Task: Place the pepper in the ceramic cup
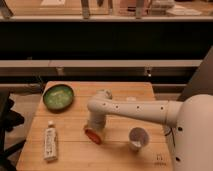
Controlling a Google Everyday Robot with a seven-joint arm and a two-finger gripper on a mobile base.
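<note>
Currently we have the gripper (94, 131) lowered over the pepper (92, 135) near the tabletop's (120, 152) front edge; fingers open. Light, rigid: grasp mid-body.

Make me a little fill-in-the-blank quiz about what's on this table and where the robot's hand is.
1. The green bowl sits at the table's far ____ corner.
2. The robot's hand is down right over the ____, a red-orange piece on the wooden table.
3. The white cup stands to the ____ of the hand as the camera sees it.
4. The white tube lies near the table's ____ edge.

Missing words: left; pepper; right; left
</note>
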